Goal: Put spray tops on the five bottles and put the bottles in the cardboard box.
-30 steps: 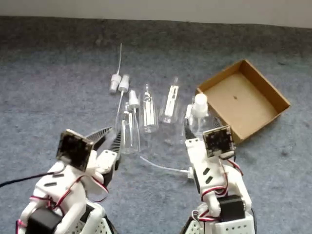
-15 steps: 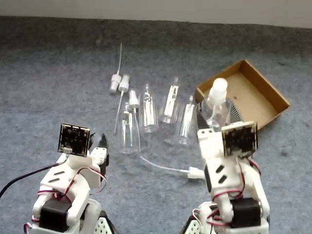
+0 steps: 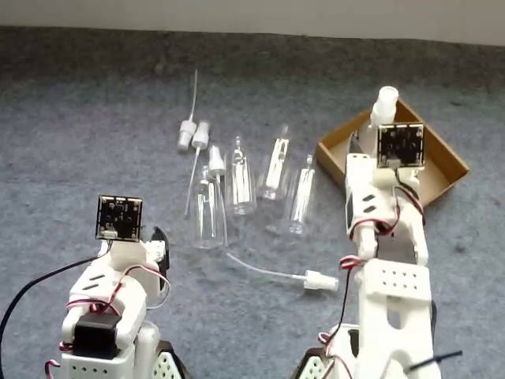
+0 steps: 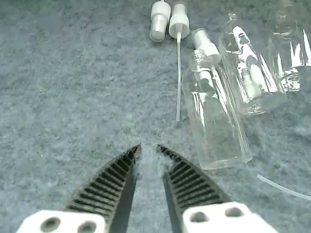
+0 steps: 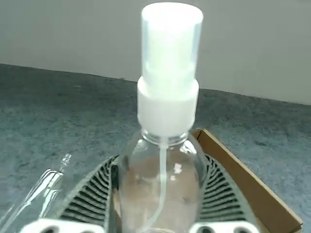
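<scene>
Lowering the capped bottle into the box is judged to be the step in hand. The right gripper (image 5: 159,162) is clamped on the body of a clear plastic bottle with a white spray top (image 5: 167,97). The bottle is held upright, and its dip tube is visible inside. In the high view this bottle (image 3: 386,101) stands over the shallow brown cardboard box (image 3: 434,134). Whether its base has reached the box floor cannot be told. The left gripper (image 4: 148,148) hangs low over the grey carpeted table surface (image 3: 79,118), with its fingers a narrow gap apart and holding nothing.

Recommendations:
- Bring the bottle down until its base rests on the box floor before parting the fingers. It looks tall, light and narrow-based, so a release from height would likely tip it.
- Place it toward a corner, since four more bottles must fit.
- Withdraw upward, clear of the low box wall.

Outstanding: four clear bottles (image 3: 241,178) lie on their sides on the carpet beside the box. Two loose white spray tops (image 3: 192,134) lie beyond them, and a third loose top (image 3: 319,280) lies nearer the arms. One lying bottle (image 4: 218,116) has a top at its neck, but whether that top is seated cannot be told.
</scene>
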Robot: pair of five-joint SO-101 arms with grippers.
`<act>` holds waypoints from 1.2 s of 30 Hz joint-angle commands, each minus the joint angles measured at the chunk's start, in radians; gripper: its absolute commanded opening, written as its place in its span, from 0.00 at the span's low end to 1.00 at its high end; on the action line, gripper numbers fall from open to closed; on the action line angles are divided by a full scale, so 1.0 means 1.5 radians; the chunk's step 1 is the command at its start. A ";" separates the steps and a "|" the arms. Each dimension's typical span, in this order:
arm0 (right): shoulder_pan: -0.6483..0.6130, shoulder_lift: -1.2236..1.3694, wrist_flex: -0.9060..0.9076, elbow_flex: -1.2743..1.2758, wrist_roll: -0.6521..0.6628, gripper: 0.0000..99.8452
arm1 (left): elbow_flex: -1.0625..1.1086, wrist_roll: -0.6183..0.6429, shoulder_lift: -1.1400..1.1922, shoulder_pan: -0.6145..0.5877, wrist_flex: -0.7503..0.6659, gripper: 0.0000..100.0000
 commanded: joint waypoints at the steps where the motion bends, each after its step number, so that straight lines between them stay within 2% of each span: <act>1: 0.023 0.075 -0.131 -0.051 -0.007 0.07 | 0.001 0.003 -0.005 -0.005 0.002 0.01; 4: 0.032 0.158 -0.222 -0.066 -0.007 0.07 | 0.016 0.001 -0.005 -0.004 0.004 0.01; 7: 0.044 0.250 -0.255 -0.130 -0.007 0.07 | 0.024 0.001 -0.005 -0.004 0.002 0.01; 17: 0.074 0.564 -0.259 -0.413 -0.011 0.07 | 0.033 0.001 -0.005 -0.004 0.002 0.01; 24: 0.090 0.733 -0.259 -0.564 -0.121 0.07 | 0.088 0.000 -0.005 -0.004 -0.069 0.01; 36: 0.091 0.894 -0.259 -0.699 -0.124 0.07 | 0.098 0.000 -0.005 -0.004 -0.084 0.01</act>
